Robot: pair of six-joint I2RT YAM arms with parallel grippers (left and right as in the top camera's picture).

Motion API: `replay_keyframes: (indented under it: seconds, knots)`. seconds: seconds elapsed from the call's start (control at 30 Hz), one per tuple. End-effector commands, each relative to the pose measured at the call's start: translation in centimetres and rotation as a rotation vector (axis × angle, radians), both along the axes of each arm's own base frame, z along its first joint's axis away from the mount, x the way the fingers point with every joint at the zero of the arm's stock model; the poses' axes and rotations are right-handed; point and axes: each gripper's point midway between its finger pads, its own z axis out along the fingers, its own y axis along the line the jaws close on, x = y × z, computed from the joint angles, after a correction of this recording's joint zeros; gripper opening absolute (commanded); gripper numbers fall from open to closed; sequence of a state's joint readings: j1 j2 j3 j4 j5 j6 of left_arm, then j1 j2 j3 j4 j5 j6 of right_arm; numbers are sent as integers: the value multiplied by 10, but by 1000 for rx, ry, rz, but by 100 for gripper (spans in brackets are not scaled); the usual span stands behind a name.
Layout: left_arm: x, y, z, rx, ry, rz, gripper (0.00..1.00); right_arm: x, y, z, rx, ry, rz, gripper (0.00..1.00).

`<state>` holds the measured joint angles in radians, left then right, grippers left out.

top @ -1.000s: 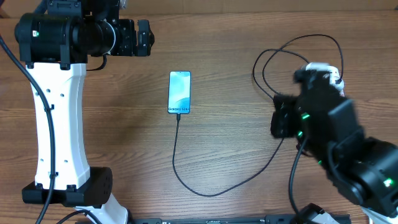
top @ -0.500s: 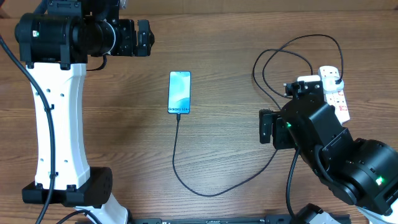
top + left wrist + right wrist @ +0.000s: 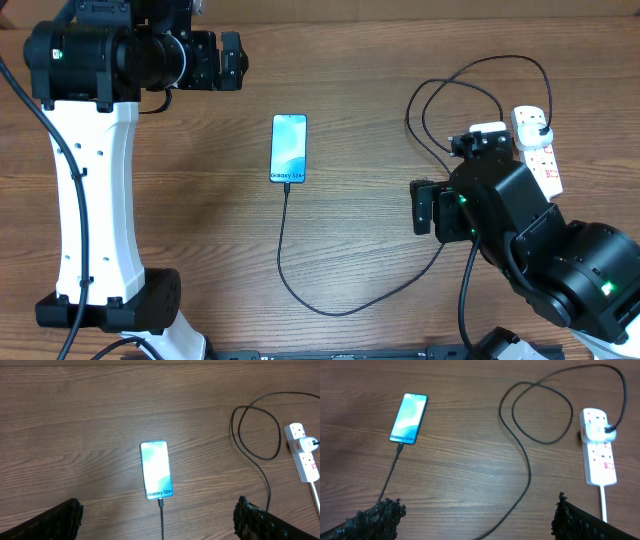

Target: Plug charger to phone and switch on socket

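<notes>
The phone [image 3: 288, 148] lies screen up and lit at mid-table, also in the left wrist view [image 3: 156, 470] and the right wrist view [image 3: 409, 418]. The charger's connector tip [image 3: 161, 502] sits in the phone's bottom edge. Its black cable [image 3: 330, 311] curves right and loops [image 3: 540, 415] up to the white plug [image 3: 610, 431] in the white socket [image 3: 540, 155] [image 3: 599, 455]. My left gripper [image 3: 233, 61] [image 3: 160, 525] hovers open behind and left of the phone. My right gripper [image 3: 424, 207] [image 3: 475, 522] hangs open, empty, left of the socket, above the cable.
The socket's white cord [image 3: 603, 505] runs toward the table's front edge. The left arm's white column [image 3: 95, 200] stands at the left side. The bulky right arm [image 3: 560, 260] fills the front right corner, partly over the cable.
My right gripper has pulled back from over the socket toward the left and front and has opened. The socket now shows uncovered. Left arm, phone and cable have not moved.
</notes>
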<state>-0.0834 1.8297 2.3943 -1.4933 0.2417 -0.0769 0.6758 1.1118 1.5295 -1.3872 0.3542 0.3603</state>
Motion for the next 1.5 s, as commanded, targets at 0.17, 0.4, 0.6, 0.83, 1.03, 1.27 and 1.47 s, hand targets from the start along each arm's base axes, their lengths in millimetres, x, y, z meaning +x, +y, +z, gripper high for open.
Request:
replay_keyframes:
  seconds: [0.17,0.4,0.6,0.83,1.03,1.27,1.47]
  knots:
    - [1,0,-1,4,1,4,100,13,36,12,-5,-93,293,100]
    - [1,0,-1,4,1,3,100,39,22,1,183,-125,258,100]
    - [1,0,-1,4,1,3,100,46,4,-12,259,-252,221,100]
    - [1,0,-1,4,1,3,100,39,-18,-27,279,-500,177,100]
    - [1,0,-1,4,1,3,100,29,-32,-48,284,-666,149,100]
    - [1,0,-1,4,1,3,100,19,-40,-88,289,-834,134,100]
    - [1,0,-1,4,1,3,100,14,-41,-109,297,-870,137,100]
